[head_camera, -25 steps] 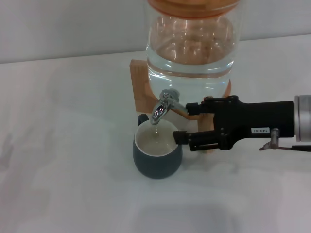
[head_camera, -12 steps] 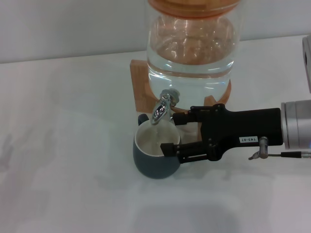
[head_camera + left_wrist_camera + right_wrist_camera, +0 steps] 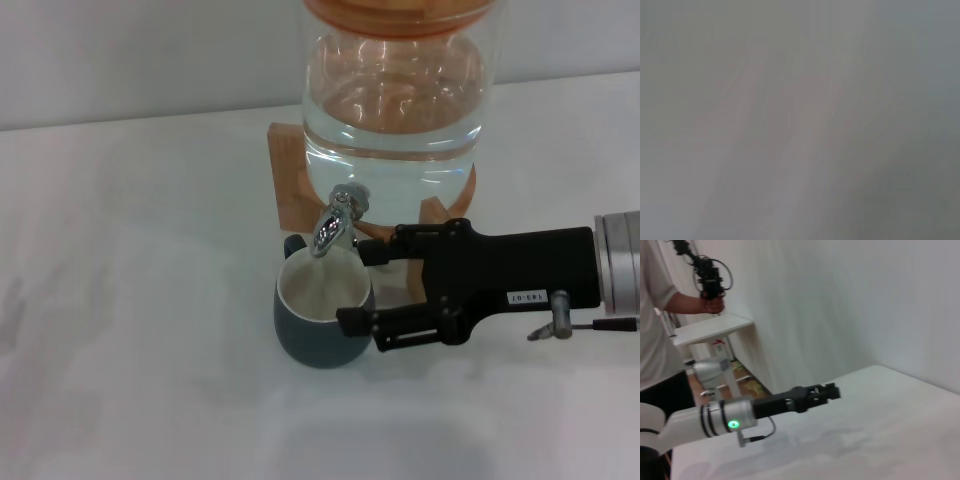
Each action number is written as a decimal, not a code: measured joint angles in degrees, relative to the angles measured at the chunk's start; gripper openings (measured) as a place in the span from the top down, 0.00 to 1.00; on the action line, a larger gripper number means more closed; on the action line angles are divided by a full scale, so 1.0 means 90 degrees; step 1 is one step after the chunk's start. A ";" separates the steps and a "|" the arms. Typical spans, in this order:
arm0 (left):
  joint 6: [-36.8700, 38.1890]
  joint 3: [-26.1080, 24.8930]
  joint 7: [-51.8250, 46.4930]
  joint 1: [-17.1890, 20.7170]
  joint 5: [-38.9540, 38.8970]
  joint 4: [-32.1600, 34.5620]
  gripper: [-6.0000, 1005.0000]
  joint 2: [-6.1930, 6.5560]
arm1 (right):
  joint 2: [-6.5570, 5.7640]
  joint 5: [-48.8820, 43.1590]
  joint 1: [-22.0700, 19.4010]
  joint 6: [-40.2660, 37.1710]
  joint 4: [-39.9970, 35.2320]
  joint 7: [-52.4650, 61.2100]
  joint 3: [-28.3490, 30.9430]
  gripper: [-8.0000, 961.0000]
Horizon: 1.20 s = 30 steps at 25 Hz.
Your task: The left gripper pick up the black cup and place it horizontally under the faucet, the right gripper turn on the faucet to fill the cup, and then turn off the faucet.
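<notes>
Head view: black cup [image 3: 322, 322] under faucet [image 3: 332, 222], below right claw [image 3: 358, 286].

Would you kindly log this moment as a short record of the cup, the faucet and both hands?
black cup: upright on the white table, directly below the spout
faucet: chrome, mounted on the glass water jar
right hand: open, one finger beside the faucet, the other above the cup's rim
left hand: away from the cup, over the table, seen only from the right wrist view
jar stand: wooden, under the jar
</notes>
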 joint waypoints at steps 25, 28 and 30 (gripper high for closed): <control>-0.0010 0.0004 0.0000 -0.0017 -0.0007 -0.0007 0.54 0.0015 | 0.0009 0.0128 0.0241 -0.1270 -0.0070 -0.0006 -0.1611 0.14; -0.0011 0.0006 0.0000 -0.0003 -0.0007 -0.0007 0.54 0.0008 | 0.0009 0.0119 0.0241 -0.1479 -0.0068 -0.0006 -0.1716 0.14; -0.0010 0.0007 0.0000 -0.0002 -0.0006 0.0002 0.54 0.0002 | 0.0009 0.0115 0.0241 -0.1628 -0.0068 -0.0006 -0.1784 0.14</control>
